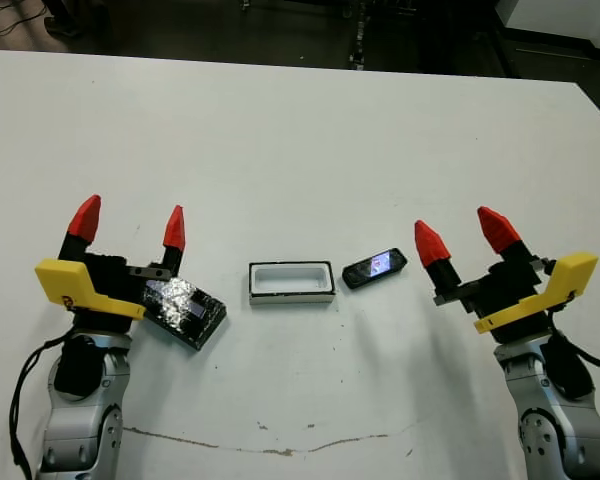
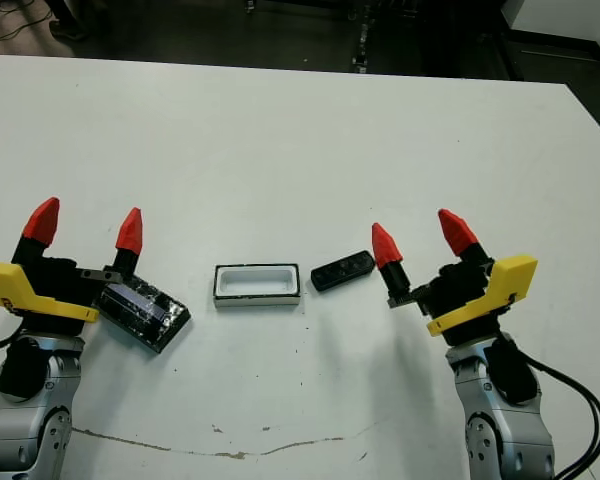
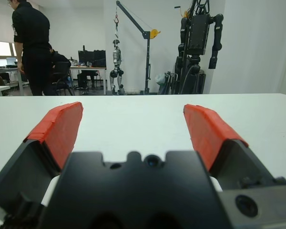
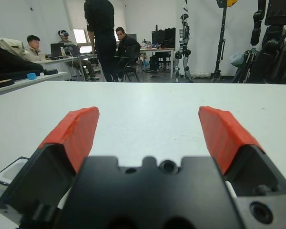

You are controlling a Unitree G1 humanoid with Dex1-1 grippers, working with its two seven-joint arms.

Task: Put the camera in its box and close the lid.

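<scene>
Both hands spread and empty: right hand at camera's 3 o'clock to grab it, box open between, lid by left hand.

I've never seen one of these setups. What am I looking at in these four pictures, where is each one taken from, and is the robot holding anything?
This is a humanoid robot with two arms at a white table. The two wide pictures come from a stereo camera on its head, looking down. The other two come from cameras on each wrist, looking out between that gripper's red-tipped fingers; people and other robots show beyond the table.

On the table, in a row: the black speckled lid lies by the left gripper, partly under it. The open white box sits in the middle, empty. The small black camera lies just beside it, toward the right gripper.

Both grippers are open and hold nothing.
</scene>
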